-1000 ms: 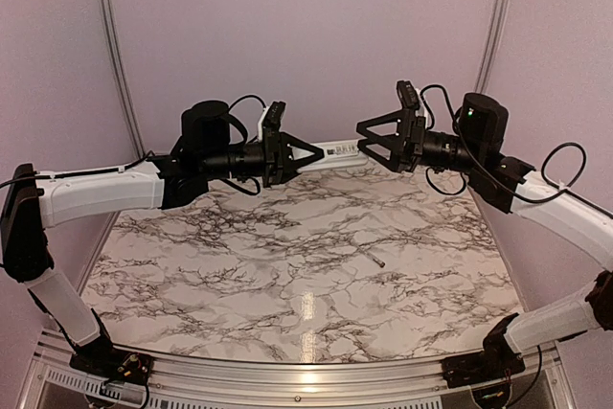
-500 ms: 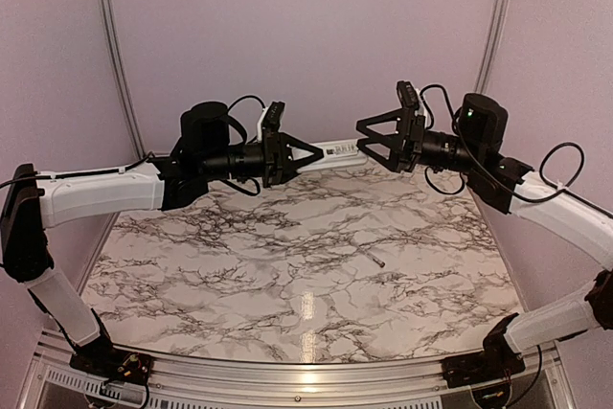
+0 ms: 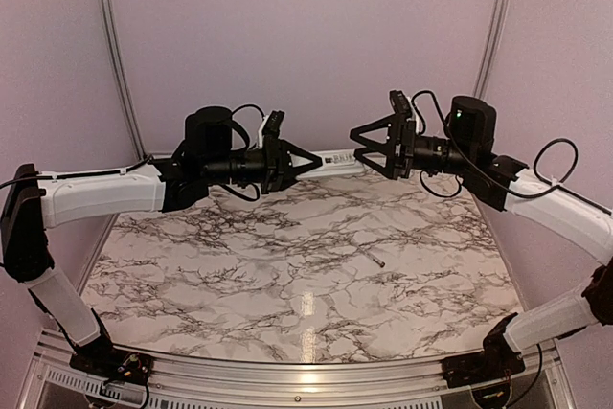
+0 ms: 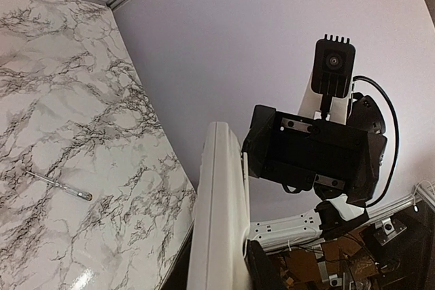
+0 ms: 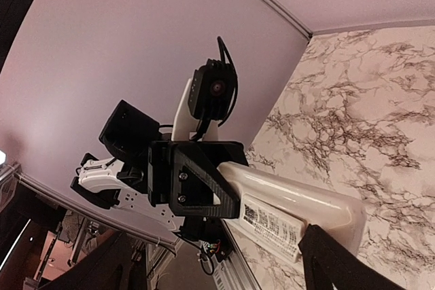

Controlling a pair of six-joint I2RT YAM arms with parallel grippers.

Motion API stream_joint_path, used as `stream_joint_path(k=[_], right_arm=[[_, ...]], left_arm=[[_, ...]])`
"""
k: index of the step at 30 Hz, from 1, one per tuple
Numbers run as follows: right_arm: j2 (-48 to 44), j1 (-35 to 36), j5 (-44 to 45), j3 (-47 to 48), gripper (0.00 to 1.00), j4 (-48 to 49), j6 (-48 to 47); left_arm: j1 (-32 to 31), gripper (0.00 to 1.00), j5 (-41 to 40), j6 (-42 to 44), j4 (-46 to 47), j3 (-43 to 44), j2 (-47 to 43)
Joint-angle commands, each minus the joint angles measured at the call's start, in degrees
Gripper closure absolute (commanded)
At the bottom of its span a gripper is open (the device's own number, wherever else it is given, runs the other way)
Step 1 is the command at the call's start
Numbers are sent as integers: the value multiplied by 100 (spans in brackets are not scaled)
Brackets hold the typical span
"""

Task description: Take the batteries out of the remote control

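My left gripper (image 3: 311, 162) is shut on one end of the remote control (image 3: 340, 159), a slim white bar held level above the table's back edge. In the left wrist view the remote control (image 4: 221, 208) runs up between my left gripper's (image 4: 221, 273) dark fingers. My right gripper (image 3: 362, 152) stands open with its jaws beside the remote's free end. In the right wrist view the remote control (image 5: 306, 202) shows a printed label (image 5: 272, 225) on its closed back face, and one finger (image 5: 333, 263) of my right gripper (image 5: 221, 249) lies over its end. The batteries are hidden.
A thin grey rod (image 3: 375, 259) lies on the marble table (image 3: 287, 275) right of centre, also seen as a thin grey rod (image 4: 58, 185) in the left wrist view. Purple walls close in behind and at both sides.
My right gripper has moved slightly down, and its open jaws are still at the remote's free end. The left gripper and remote have shifted slightly down.
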Motion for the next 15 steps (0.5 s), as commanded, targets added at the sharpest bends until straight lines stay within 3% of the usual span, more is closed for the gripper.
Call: stream_joint_path(k=[1, 15], right_arm=[[325, 352, -590, 12, 15, -860, 59], [309, 352, -788, -144, 15, -424, 731]], left_arm=[[-362, 100, 479, 23, 924, 179, -39], [-353, 100, 497, 136, 846, 149, -31]])
